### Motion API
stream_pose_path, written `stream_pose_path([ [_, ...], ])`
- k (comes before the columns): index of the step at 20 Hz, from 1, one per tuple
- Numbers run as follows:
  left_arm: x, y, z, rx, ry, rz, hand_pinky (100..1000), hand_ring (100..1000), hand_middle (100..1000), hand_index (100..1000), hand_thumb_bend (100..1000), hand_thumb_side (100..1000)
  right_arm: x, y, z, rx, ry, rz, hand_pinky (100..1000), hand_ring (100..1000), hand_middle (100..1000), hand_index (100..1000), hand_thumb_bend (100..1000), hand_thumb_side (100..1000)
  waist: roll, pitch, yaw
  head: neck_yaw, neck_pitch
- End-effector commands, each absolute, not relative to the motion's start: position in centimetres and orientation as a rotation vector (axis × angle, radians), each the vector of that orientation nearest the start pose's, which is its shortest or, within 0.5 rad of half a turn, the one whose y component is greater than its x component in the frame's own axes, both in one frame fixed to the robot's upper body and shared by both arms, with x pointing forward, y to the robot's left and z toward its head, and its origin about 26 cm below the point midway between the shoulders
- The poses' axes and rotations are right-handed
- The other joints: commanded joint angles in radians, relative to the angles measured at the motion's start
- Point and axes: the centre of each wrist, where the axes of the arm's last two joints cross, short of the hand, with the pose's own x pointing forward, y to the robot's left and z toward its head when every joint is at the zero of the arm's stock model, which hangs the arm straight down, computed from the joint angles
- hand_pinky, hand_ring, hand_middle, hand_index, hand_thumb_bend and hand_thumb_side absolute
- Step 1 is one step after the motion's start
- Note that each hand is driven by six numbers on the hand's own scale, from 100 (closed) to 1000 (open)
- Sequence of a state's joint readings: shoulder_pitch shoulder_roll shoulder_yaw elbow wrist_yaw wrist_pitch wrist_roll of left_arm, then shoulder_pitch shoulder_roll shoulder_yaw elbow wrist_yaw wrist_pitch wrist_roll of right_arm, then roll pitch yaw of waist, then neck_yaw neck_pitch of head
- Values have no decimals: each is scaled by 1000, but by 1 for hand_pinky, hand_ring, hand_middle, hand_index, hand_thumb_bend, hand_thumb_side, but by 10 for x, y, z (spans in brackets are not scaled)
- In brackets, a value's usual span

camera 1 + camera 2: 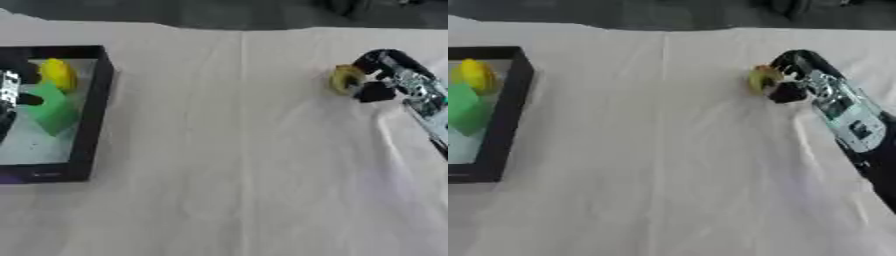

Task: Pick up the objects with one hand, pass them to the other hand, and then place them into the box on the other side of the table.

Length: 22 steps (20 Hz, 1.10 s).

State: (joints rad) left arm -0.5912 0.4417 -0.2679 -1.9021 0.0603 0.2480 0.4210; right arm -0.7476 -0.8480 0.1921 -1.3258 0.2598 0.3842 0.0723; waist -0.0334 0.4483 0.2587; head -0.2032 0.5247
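Observation:
A small yellow-green object (344, 79) lies on the white cloth at the right. My right hand (378, 75) comes in from the right edge, its black fingers curled round the object's right side. At the left stands a black-walled box (94, 107) with a pale floor. Inside it lie a yellow object (58, 74) and a green block (52, 111). My left hand (9, 97) shows at the left edge over the box, next to the green block; how its fingers stand is unclear.
A white cloth (227, 150) with soft creases covers the table between the box and my right hand. A dark strip runs along the far edge of the table, with a dark shape (359, 7) at the top right.

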Motion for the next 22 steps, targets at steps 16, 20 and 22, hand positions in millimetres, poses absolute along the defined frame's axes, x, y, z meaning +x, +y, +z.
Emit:
stream_pose_path([
  [16,323,197,248,312,-2228,-247,606,690,607,730,100,676,382,-342,291,-964,-1672,681,697,629,435,493,100,100,17,-78,-40,24,55],
  [20,324,198,246,321,-2215,-254,604,690,605,726,100,670,372,-327,297,-914,-1723,687,680,617,426,491,100,100,26,-103,-57,36,73],
  [22,324,199,246,327,-2211,-256,605,690,605,727,100,666,367,-320,299,-881,-1747,680,661,606,418,489,100,100,31,-116,-66,42,83],
])
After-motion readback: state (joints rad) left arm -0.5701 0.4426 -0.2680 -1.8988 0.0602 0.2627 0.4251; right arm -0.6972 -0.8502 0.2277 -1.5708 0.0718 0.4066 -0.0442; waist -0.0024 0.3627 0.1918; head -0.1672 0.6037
